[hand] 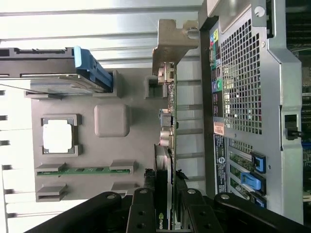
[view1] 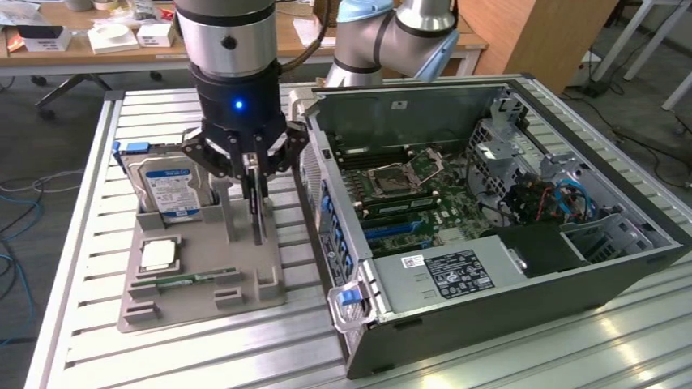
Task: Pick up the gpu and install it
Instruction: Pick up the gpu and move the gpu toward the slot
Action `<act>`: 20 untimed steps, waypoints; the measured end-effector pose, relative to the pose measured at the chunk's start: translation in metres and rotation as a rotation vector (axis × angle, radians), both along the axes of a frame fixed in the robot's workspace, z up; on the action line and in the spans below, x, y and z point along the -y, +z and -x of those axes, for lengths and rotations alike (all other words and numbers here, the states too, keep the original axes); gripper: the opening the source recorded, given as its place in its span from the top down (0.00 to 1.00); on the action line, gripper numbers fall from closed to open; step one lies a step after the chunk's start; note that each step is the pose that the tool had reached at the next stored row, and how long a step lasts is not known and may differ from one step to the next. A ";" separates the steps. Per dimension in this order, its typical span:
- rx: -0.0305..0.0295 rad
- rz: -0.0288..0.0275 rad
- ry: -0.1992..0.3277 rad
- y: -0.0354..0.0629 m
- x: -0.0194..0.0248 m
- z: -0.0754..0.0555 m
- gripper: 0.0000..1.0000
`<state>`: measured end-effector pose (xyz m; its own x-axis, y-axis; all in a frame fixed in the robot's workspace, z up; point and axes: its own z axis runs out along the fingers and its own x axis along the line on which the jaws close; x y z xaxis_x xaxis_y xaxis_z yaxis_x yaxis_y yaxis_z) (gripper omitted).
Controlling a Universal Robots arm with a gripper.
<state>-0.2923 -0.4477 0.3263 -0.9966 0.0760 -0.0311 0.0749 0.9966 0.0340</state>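
One card in play.

Exterior view: the end effector (view1: 255,180) is hanging over the grey fixture (view1: 200,279) on the tabletop (view1: 162,356). Its jaws are pinching the upper edge of the gpu (view1: 256,215). The gpu is standing upright and edge-on at the fixture, between the hard drive (view1: 168,188) and the open computer case (view1: 487,203). Whether its lower edge is sitting in a slot: cannot tell.

Wrist view: the fingers (hand: 143,204) are pressing on both flat faces of the gpu (hand: 166,160), closed on it. The pale bracket (hand: 171,41) is lying at the far end, away from the grip.

Judging handling: light and stiff, but fragile, with exposed board and connectors. Flat faces near the upper edge are looking like the safest hold, with modest squeeze to avoid tilting.
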 end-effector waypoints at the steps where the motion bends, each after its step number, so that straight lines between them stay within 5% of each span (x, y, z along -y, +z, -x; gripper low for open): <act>1: 0.0000 0.0000 0.000 0.0017 0.0000 0.000 0.74; 20: 0.0001 0.0000 0.000 0.0334 0.0000 0.000 0.74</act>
<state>-0.2923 -0.4478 0.3596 -0.9966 0.0760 -0.0312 0.0749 0.9966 0.0340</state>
